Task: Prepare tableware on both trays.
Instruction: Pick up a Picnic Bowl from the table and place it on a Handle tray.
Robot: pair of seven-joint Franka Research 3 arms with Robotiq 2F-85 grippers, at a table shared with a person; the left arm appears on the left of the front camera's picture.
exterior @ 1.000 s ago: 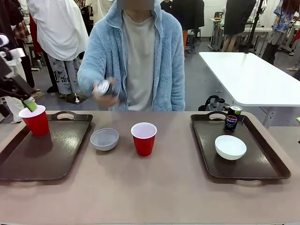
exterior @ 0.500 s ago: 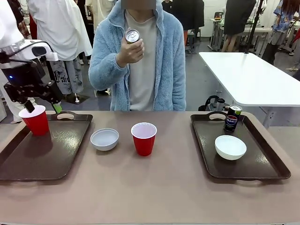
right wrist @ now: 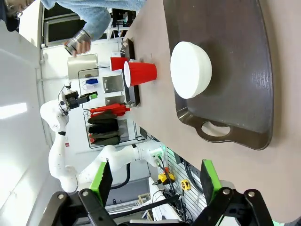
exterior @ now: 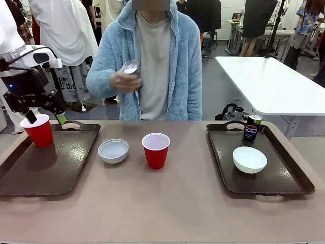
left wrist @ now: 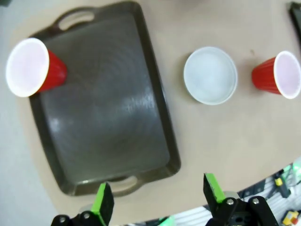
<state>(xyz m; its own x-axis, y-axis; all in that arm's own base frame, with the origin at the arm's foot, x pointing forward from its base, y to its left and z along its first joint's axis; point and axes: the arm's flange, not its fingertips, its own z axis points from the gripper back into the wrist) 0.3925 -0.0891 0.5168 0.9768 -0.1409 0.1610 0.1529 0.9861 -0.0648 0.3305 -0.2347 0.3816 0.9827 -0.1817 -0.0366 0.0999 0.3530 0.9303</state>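
Front view: bowl (exterior: 113, 150), cup (exterior: 156, 150) near left tray (exterior: 51, 170) (person (exterior: 152, 76) holds can (exterior: 131, 67)).

I'm looking across a tan bench (exterior: 167, 213) with rounded corners, in a brightly lit room. Beyond it, to the right, a long white table (exterior: 274, 81) stands on a grey floor (exterior: 217, 85). People (exterior: 256, 20) stand farther back among desks. The right wrist view catches a white wall (right wrist: 19, 94) and a rack (right wrist: 107, 117) holding red and dark items.
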